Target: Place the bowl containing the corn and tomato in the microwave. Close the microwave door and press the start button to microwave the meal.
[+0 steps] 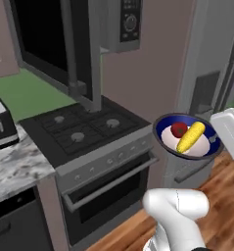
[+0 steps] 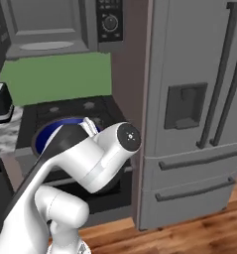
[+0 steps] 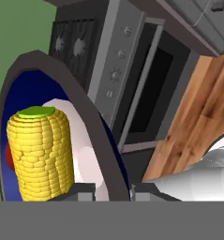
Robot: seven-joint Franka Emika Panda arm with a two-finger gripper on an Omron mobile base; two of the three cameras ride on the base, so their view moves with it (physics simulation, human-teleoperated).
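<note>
The dark blue bowl (image 1: 163, 138) hangs in the air to the right of the stove, with the yellow corn (image 1: 191, 137) and the red tomato (image 1: 178, 129) on its white inside. My gripper (image 1: 215, 139) is shut on the bowl's right rim. In the hand view the rim (image 3: 111, 154) runs between my fingertips (image 3: 85, 190), and the corn (image 3: 38, 152) fills the lower left. The microwave (image 1: 123, 24) is mounted above the stove. Its door (image 1: 42, 37) stands swung open to the left. From the right base the grey cavity and white tray (image 2: 45, 45) show, and the bowl (image 2: 43, 136) peeks out behind my arm.
A black stove top (image 1: 81, 125) with an oven (image 1: 106, 188) below sits under the microwave. A toaster (image 1: 1, 122) stands on the marble counter (image 1: 15, 166) at left. The grey fridge (image 2: 194, 114) rises at right over a wooden floor (image 1: 221, 206).
</note>
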